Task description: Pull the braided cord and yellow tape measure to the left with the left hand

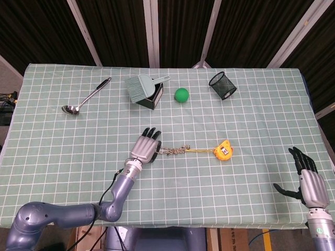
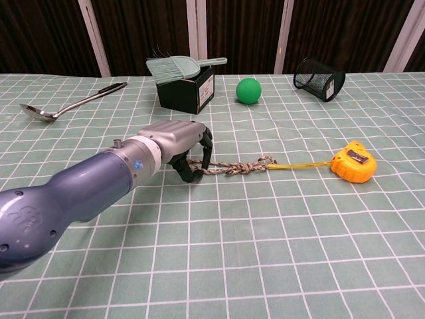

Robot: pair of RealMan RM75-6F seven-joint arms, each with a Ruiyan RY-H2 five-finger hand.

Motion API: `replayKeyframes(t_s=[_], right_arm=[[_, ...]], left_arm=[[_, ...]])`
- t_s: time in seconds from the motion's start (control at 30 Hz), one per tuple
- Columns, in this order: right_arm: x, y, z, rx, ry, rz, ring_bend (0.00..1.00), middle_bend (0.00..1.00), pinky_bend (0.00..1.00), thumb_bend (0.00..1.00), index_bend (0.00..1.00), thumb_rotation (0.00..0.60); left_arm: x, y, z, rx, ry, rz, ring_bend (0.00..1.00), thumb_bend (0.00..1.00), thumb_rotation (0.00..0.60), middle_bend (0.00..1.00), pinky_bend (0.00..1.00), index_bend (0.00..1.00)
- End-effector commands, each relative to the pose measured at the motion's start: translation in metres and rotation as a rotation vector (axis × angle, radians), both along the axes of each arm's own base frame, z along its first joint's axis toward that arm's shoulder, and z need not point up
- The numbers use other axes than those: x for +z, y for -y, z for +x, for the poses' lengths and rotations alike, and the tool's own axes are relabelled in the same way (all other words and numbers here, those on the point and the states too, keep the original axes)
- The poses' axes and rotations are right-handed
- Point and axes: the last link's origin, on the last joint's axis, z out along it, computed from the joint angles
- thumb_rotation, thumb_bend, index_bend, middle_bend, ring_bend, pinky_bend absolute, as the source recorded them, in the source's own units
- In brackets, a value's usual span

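A braided cord (image 1: 176, 150) (image 2: 236, 166) lies near the table's middle, joined by a short yellow strip of tape (image 2: 302, 163) to a yellow tape measure (image 1: 223, 152) (image 2: 354, 165) on its right. My left hand (image 1: 146, 147) (image 2: 176, 139) sits over the cord's left end, palm down. Its fingers curl down and hook the cord, and that end is hidden under them. My right hand (image 1: 309, 180) hovers open at the near right corner, far from both objects, and shows only in the head view.
A metal spoon (image 1: 86, 96) (image 2: 70, 103) lies at the far left. At the back stand a black box with a hand brush (image 1: 145, 90) (image 2: 186, 86), a green ball (image 1: 181, 94) (image 2: 248, 90) and a tipped black mesh cup (image 1: 223, 86) (image 2: 319, 77).
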Motion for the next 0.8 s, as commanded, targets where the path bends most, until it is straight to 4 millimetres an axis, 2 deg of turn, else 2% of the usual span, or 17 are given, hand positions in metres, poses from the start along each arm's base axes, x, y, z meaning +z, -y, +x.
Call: replayKeyframes(t_s=[0.03, 0.23, 0.4, 0.8], right_arm=[[0.000, 0.000, 0.000, -0.001, 0.001, 0.001, 0.00, 0.00, 0.00, 0.19, 0.00, 0.600], [0.000, 0.000, 0.000, -0.002, 0.001, 0.001, 0.00, 0.00, 0.00, 0.19, 0.00, 0.600], [0.000, 0.000, 0.000, -0.001, -0.001, 0.001, 0.00, 0.00, 0.00, 0.19, 0.00, 0.600], [0.000, -0.001, 0.000, -0.002, -0.007, 0.001, 0.00, 0.00, 0.00, 0.19, 0.00, 0.600]], left_arm=[[0.002, 0.001, 0.001, -0.010, 0.010, 0.012, 0.00, 0.56, 0.600, 0.11, 0.00, 0.56], [0.010, 0.003, 0.002, -0.041, 0.038, 0.033, 0.00, 0.56, 0.600, 0.11, 0.00, 0.56], [0.024, 0.003, -0.004, -0.049, 0.059, 0.060, 0.00, 0.56, 0.600, 0.11, 0.00, 0.57], [0.077, 0.003, -0.039, -0.037, 0.065, 0.149, 0.00, 0.56, 0.600, 0.11, 0.00, 0.57]])
